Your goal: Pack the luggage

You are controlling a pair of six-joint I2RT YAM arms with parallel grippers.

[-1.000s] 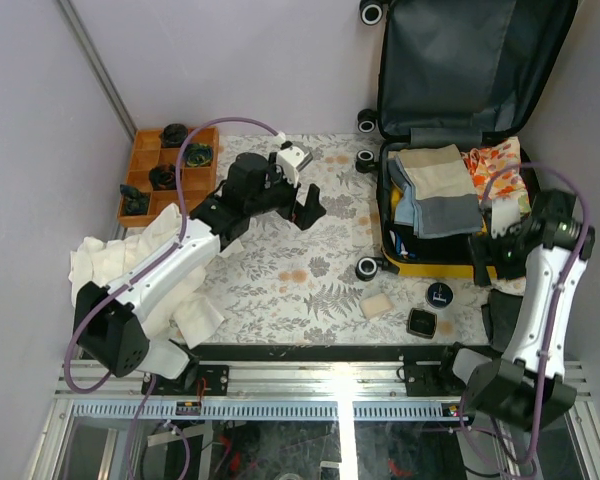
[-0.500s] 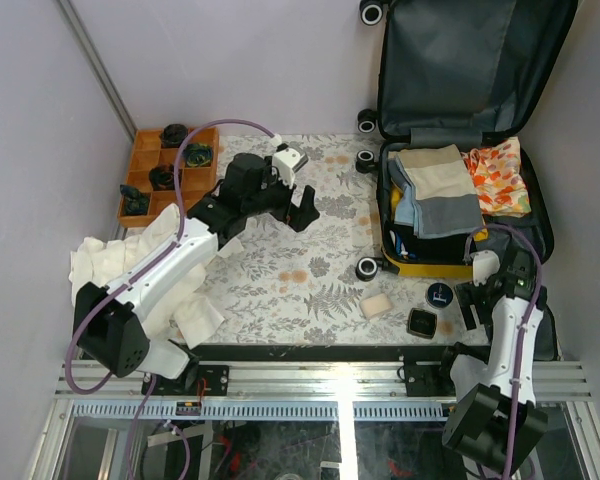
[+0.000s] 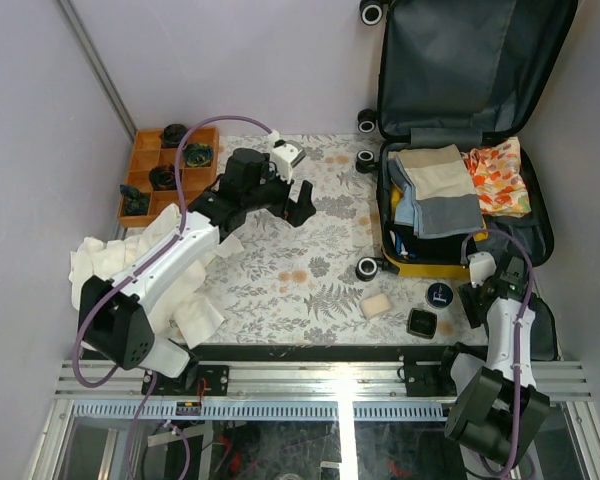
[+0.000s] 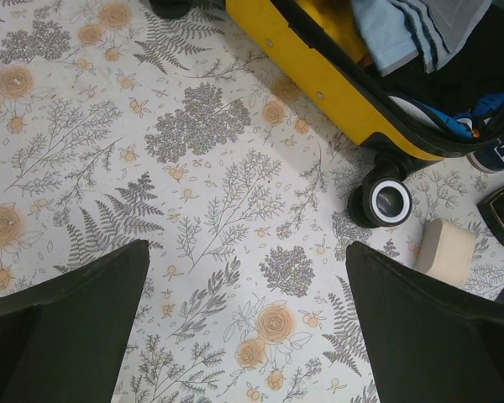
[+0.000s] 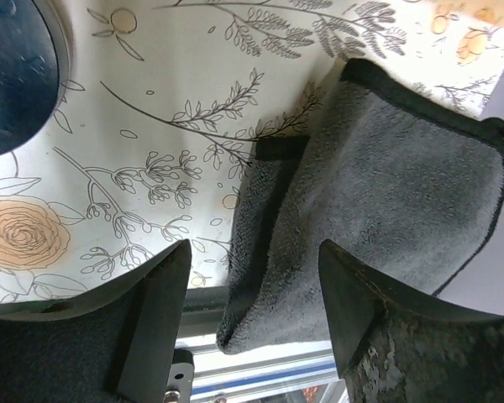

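The left arm rises from its base at the near left corner and stretches diagonally over the floral table [image 3: 280, 275] toward the middle of the far half. The left gripper [image 4: 248, 269] hangs above the cloth-patterned surface with its jaws spread as wide as they go, holding nothing. The right arm stands folded tight over its base, its wrist bent down at the near right corner. The right gripper [image 5: 254, 260] is partly open and straddles the folded edge of a gray towel [image 5: 386, 193]; a strip of table shows between one finger and the towel, so it has no grip on it. The luggage [image 3: 480, 80] lies open at the far right corner, its lid propped up against the back, with folded cloths [image 3: 435, 190] piled in the yellow lower half. Its near wall, a round tin [image 3: 438, 295] and a black square case [image 3: 421, 321] hem the right gripper in against the right edge. The middle of the table, between the left gripper and the luggage wheels, is open surface. An orange tray [image 3: 140, 160] sits at the far left corner, and white cloths [image 3: 105, 262] lie along the left edge.
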